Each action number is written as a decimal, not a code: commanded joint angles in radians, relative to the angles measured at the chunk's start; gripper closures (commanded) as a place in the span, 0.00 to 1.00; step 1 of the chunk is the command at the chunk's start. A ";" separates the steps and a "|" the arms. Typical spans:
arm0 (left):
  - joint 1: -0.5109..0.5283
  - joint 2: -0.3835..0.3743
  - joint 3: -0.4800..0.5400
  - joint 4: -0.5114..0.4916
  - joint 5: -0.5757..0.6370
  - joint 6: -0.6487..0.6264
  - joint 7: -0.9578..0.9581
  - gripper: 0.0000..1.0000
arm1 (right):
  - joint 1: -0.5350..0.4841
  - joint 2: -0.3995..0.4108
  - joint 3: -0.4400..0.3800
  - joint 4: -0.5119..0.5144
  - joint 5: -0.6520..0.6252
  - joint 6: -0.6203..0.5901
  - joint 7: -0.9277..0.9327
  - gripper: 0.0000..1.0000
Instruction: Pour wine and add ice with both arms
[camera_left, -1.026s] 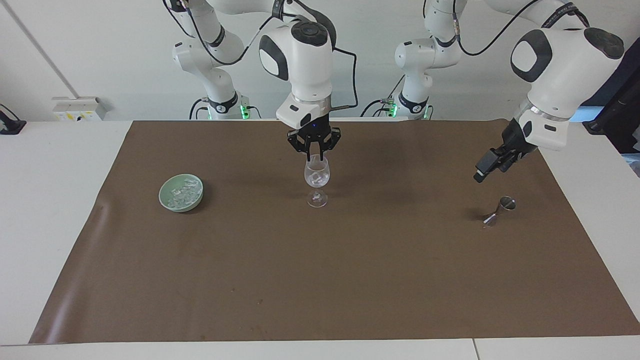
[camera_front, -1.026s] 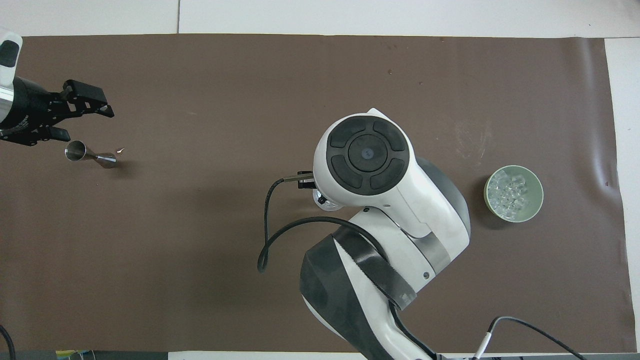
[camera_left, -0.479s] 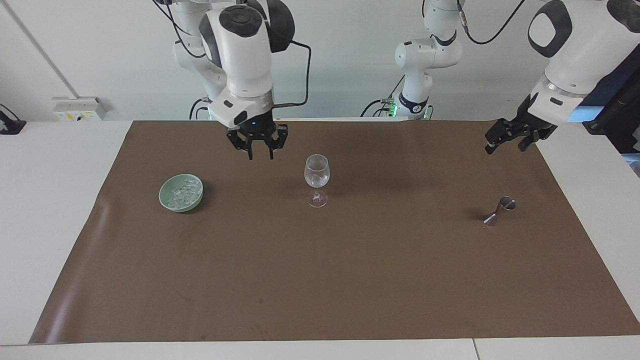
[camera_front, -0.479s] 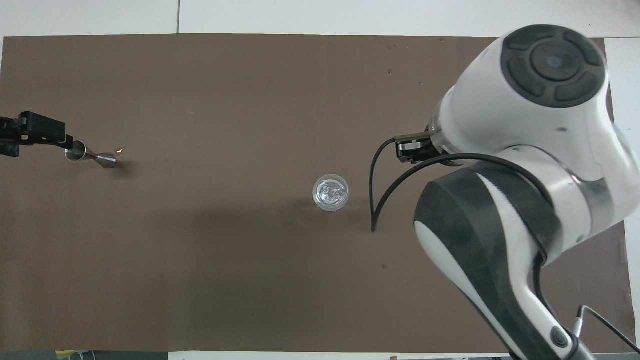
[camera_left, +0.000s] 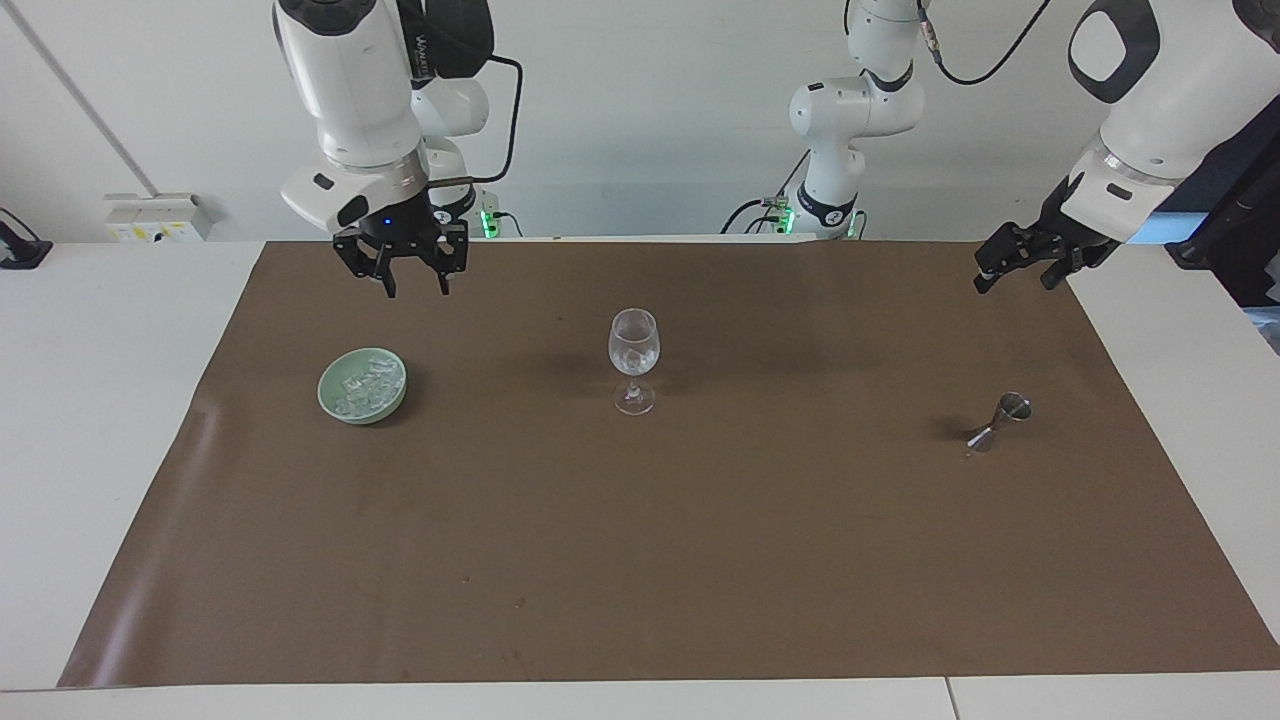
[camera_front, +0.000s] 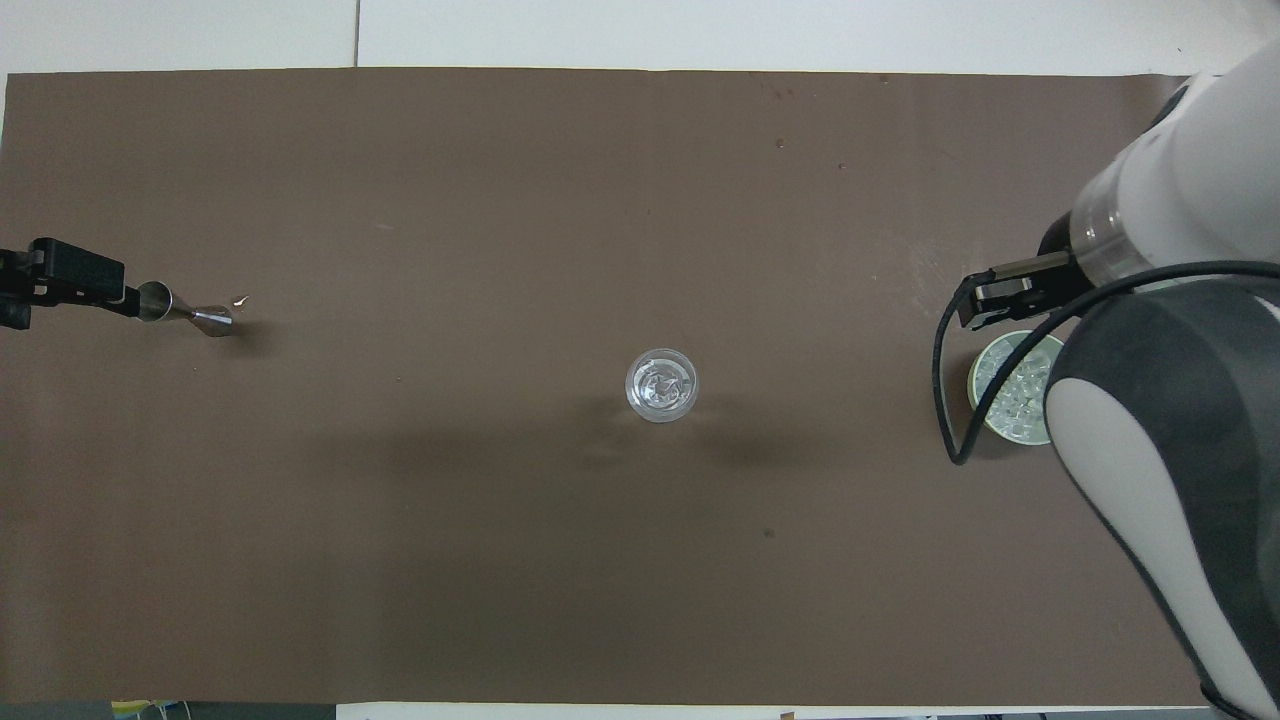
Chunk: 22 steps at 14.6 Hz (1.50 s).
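A clear wine glass (camera_left: 634, 352) (camera_front: 661, 384) stands upright mid-mat, with what look like a few glistening ice pieces in its bowl. More ice (camera_left: 360, 388) (camera_front: 1012, 398) is heaped in a pale green bowl (camera_left: 334, 400) (camera_front: 975, 372) toward the right arm's end. My right gripper (camera_left: 417, 289) hangs open and empty over the mat close to that bowl; the arm hides part of the bowl in the overhead view. My left gripper (camera_left: 1012, 284) is open and empty, raised over the mat at the left arm's end. No wine is in view.
A small steel jigger (camera_left: 1000, 420) (camera_front: 185, 311) stands upright on the brown mat (camera_left: 640, 560) (camera_front: 500, 560) near the left arm's end. A white box (camera_left: 160, 215) sits on the bare table past the right arm's end.
My right gripper left the spot above the glass, swung to the bowl's end and opened. My left gripper rose and shifted a little, high over the jigger's end of the mat.
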<state>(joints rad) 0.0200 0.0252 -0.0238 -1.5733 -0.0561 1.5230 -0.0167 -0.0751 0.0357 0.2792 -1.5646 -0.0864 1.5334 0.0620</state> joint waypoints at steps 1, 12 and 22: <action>-0.008 -0.027 0.001 -0.031 0.016 -0.009 0.015 0.00 | -0.022 -0.016 -0.076 -0.002 0.026 -0.019 -0.140 0.36; -0.009 -0.037 -0.007 -0.033 0.064 -0.008 0.020 0.00 | 0.024 -0.089 -0.234 -0.025 0.083 -0.073 -0.139 0.00; -0.008 -0.037 -0.007 -0.034 0.064 -0.006 0.012 0.00 | 0.152 -0.079 -0.347 -0.045 0.026 -0.029 -0.145 0.00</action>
<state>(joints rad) 0.0162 0.0137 -0.0352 -1.5792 -0.0131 1.5163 -0.0113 0.0843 -0.0299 -0.0568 -1.5791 -0.0649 1.4890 -0.0674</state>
